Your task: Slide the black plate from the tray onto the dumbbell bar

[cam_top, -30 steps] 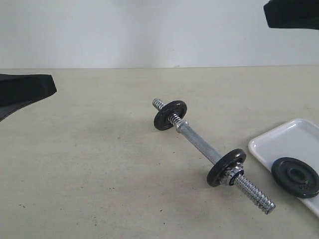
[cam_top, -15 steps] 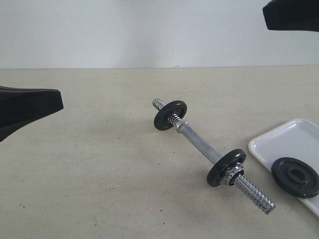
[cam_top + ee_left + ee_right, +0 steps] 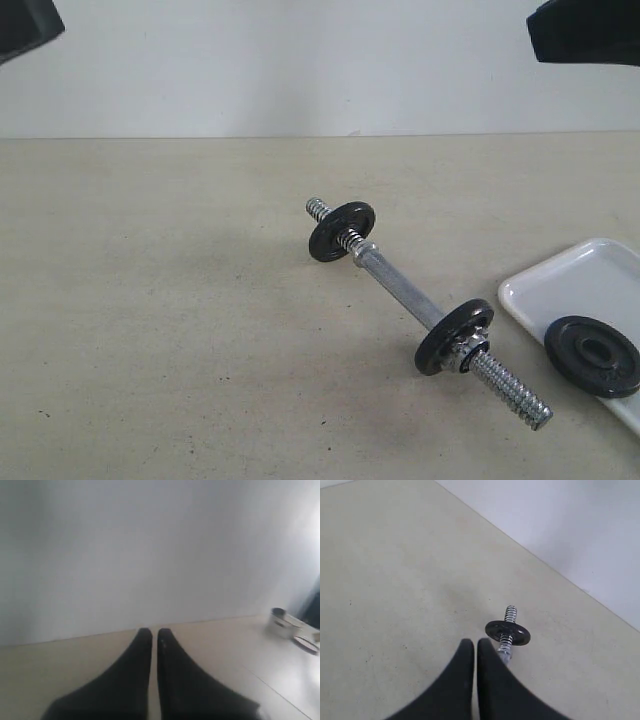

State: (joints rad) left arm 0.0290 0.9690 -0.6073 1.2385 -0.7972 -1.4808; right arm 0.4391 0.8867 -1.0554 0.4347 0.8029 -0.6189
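Observation:
The black plate (image 3: 593,356) lies flat on the white tray (image 3: 560,280) at the right edge of the exterior view. The chrome dumbbell bar (image 3: 405,295) lies aslant on the table and carries two more black discs, a far one (image 3: 340,231) and a near one (image 3: 454,336). Its threaded near end (image 3: 512,390) is bare. My left gripper (image 3: 154,632) is shut and empty, raised high at the top left (image 3: 25,25). My right gripper (image 3: 474,643) is shut and empty, high at the top right (image 3: 585,30), well to the right of the bar's far disc (image 3: 507,632).
Beige table (image 3: 180,330) with a white wall behind. In the left wrist view a small metal cup (image 3: 282,622) and a flat round thing (image 3: 306,644) sit far off on the table.
The left arm has risen from mid-left to the top left corner of the exterior view. The right arm, the bar and the plate have not moved.

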